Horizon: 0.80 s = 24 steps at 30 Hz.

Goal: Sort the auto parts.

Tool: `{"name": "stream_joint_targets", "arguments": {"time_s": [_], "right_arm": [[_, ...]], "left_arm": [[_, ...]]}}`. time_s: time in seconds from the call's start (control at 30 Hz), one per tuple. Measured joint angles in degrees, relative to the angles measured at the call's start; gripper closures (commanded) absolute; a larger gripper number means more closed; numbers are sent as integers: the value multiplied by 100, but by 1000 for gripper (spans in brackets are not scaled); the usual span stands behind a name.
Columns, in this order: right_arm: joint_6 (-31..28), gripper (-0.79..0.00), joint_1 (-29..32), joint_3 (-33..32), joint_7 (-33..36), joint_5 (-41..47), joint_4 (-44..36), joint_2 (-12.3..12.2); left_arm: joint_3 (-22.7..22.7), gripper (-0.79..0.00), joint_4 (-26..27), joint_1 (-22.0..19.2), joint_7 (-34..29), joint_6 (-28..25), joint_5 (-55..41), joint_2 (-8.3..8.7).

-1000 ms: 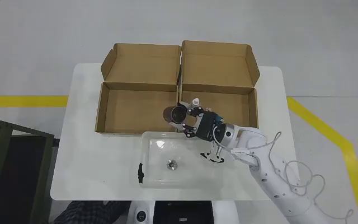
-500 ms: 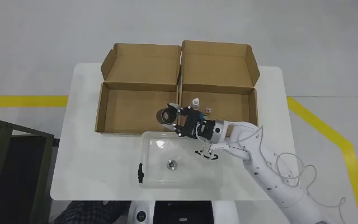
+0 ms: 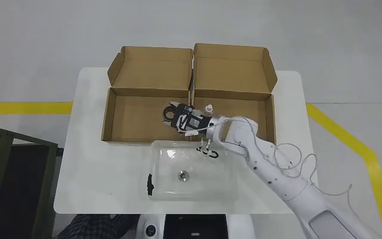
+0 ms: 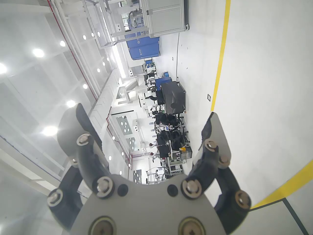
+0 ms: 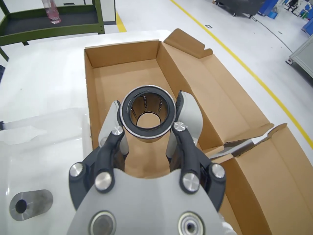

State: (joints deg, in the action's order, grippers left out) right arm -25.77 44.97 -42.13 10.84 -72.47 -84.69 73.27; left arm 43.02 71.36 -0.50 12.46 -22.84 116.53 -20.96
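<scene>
One hollow steel bearing (image 5: 148, 105), black-rimmed, sits clamped in the right tool (image 5: 149, 101).

A short metal bearing sleeve (image 5: 149, 133), with black end rings and rows of small balls inside its bore, is clamped by its sides in the right claw (image 5: 148, 103). It hangs over the right end of the left cardboard box (image 3: 134, 119), whose lid is open. The right cardboard box (image 3: 256, 116), also open, holds a small white-capped part (image 3: 208, 108) near its left wall. In the clear tray (image 3: 161, 149), just in front of the boxes on the surface, lies a small round metal piece (image 3: 184, 175). A small black piece (image 3: 150, 184) sits at the tray's left wall.
</scene>
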Motion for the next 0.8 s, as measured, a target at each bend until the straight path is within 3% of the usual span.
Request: {"name": "stream_joint_targets", "arguments": {"time_s": [0.3, 0.8], "right_arm": [[381, 0, -456, 191, 528, 89, 519, 245], [375, 0, -788, 319, 520, 204, 1301, 522]], "left_arm": [[0, -785, 0, 0, 0, 0, 0, 0], [0, -785, 0, 0, 0, 0, 0, 0]]}}
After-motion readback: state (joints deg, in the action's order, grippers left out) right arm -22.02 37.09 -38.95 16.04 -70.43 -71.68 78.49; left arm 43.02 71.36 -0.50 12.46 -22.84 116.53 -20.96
